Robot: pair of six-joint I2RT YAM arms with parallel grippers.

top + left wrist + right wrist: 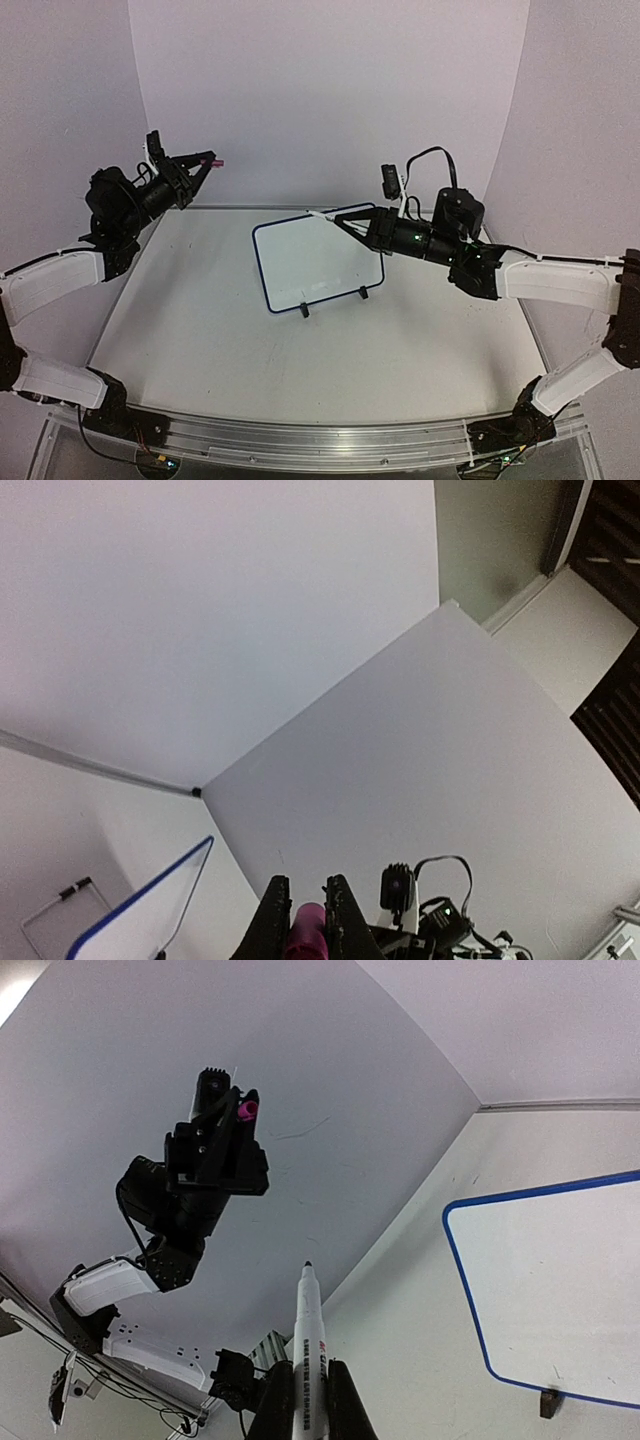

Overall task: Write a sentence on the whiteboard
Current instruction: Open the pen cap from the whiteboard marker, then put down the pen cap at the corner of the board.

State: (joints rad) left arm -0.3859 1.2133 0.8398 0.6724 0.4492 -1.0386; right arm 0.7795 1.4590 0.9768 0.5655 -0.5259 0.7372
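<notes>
The whiteboard (318,262), white with a thin dark-blue frame, stands tilted on two black feet mid-table; its face looks blank and no sentence shows on it. My right gripper (342,221) hovers at the board's upper right edge, shut on a white marker (307,1305) whose uncapped dark tip points away from the board (560,1290). My left gripper (205,164) is raised at the far left, well away from the board, shut on a pink marker cap (305,920). The cap (245,1110) also shows in the right wrist view.
Pale walls close the white table on three sides. An aluminium rail (320,440) runs along the near edge between the arm bases. The board's black feet (305,311) rest on the tabletop. The right arm's camera (398,888) shows beyond my left fingers.
</notes>
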